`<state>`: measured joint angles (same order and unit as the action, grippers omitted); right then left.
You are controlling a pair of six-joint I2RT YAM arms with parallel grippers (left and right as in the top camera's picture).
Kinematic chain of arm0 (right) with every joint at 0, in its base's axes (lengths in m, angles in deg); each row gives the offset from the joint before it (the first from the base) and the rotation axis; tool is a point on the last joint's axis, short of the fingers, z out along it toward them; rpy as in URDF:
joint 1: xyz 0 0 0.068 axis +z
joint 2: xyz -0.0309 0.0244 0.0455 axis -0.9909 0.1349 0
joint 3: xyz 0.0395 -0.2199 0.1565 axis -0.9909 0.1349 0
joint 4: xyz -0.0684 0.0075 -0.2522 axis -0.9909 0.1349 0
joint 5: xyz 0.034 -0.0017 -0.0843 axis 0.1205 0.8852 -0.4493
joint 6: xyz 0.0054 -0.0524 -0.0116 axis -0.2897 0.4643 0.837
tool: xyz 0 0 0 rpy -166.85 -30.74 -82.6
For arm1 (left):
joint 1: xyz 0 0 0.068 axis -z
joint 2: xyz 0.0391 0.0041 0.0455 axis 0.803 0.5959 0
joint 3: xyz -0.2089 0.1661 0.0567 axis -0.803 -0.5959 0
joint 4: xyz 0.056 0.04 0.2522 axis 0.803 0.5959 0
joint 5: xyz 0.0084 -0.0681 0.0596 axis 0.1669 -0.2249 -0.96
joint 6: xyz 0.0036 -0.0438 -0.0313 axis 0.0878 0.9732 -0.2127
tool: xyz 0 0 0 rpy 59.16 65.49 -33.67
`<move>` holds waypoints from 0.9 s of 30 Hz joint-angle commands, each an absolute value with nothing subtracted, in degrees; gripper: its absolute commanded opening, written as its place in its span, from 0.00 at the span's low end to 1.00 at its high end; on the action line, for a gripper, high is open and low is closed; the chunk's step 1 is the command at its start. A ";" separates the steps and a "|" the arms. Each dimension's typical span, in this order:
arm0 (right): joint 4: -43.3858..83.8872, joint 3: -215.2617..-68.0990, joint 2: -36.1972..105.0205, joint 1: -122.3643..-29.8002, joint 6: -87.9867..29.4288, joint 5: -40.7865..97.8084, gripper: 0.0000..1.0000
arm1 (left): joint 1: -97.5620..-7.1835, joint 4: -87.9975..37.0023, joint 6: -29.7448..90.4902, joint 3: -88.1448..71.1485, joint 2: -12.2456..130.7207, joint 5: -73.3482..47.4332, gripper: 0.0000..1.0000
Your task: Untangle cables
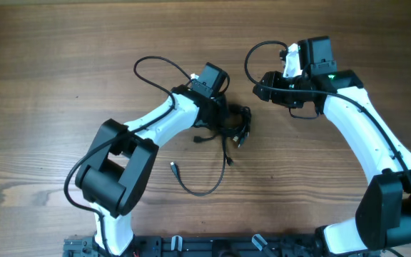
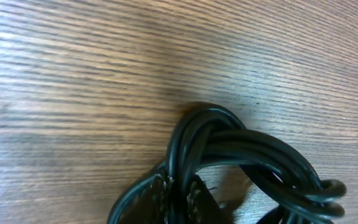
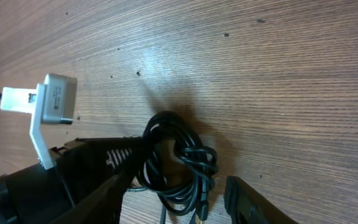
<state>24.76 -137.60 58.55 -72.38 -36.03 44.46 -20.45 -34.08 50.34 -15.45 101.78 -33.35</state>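
The cables [image 1: 238, 121] are thin black cords bunched in a knot at the table's middle. One strand trails down in a loose loop [image 1: 200, 191] with small plug ends. My left gripper [image 1: 223, 118] is shut on a strand of the knot; the left wrist view shows its fingers [image 2: 179, 198] pinching a cord below the looped cables [image 2: 241, 146]. My right gripper [image 1: 261, 89] is open, just up and right of the knot. In the right wrist view its fingers [image 3: 179, 208] stand wide on either side of the cables [image 3: 179, 158], apart from them.
Thicker black arm wires arc above each wrist: one [image 1: 152, 68] on the left arm, one [image 1: 252, 57] on the right arm. The left wrist's white camera mount [image 3: 55, 102] shows in the right wrist view. The wooden table [image 1: 63, 78] lies all round.
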 commanded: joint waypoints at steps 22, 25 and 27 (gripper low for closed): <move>23.30 -138.63 57.81 -73.47 -33.41 64.89 0.54 | -25.59 -29.92 68.04 -16.13 96.14 -33.57 0.04; 22.14 -138.63 57.81 -73.12 -35.49 68.37 0.51 | -28.06 -29.71 71.19 -16.13 88.84 -33.42 0.04; 19.96 -138.63 57.81 -71.98 -37.56 72.00 0.49 | -28.80 -30.14 72.94 -16.13 84.80 -35.64 0.04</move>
<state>21.90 -137.60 58.55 -73.21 -35.33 64.96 -28.47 -29.49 67.93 -16.34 91.97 -34.12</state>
